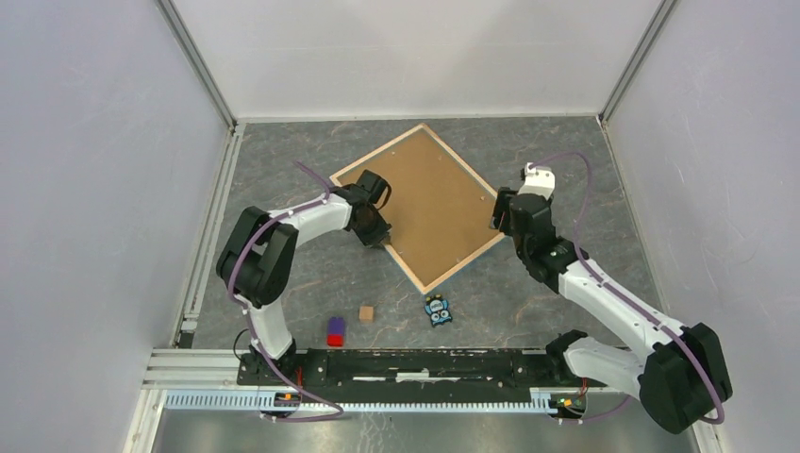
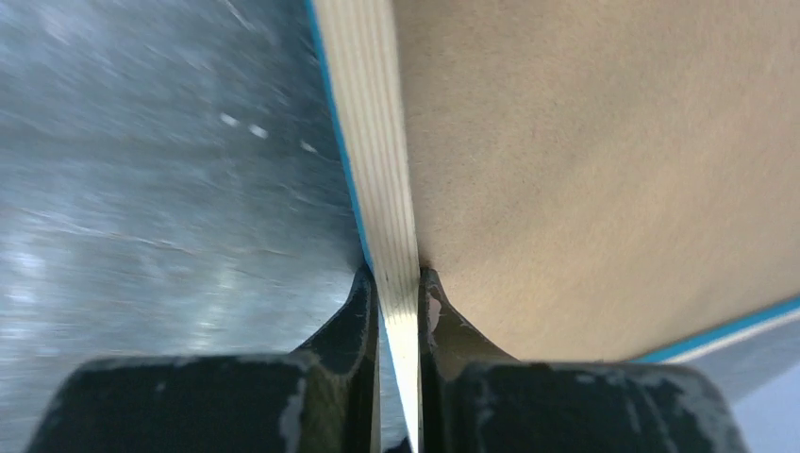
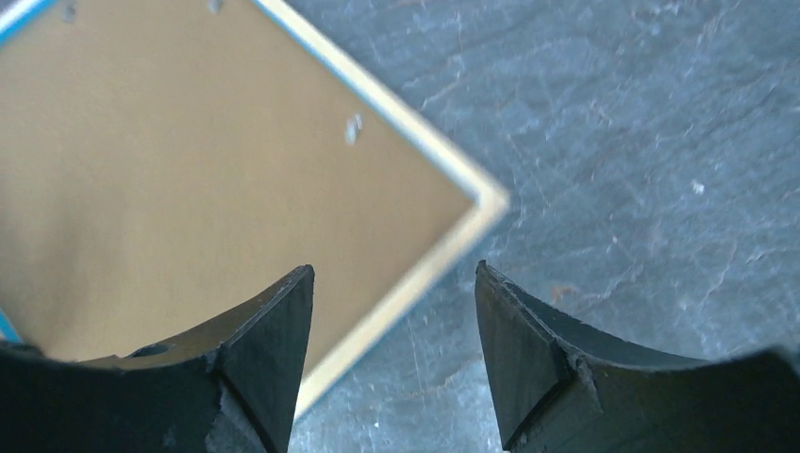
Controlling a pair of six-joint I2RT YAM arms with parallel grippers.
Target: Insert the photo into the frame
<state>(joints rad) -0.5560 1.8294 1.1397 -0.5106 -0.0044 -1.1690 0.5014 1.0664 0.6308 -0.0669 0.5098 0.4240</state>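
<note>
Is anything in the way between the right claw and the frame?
Nothing visible is. The right gripper hangs open above a corner of the frame, with no object between them. The left gripper is shut on the frame's rim.

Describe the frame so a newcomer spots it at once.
On the grey table, look between the left arm and right arm. The frame sits there like a diamond, the left claw pinching its rim. Unlike the tiny blocks nearby, it is large, flat and brown-backed.
</note>
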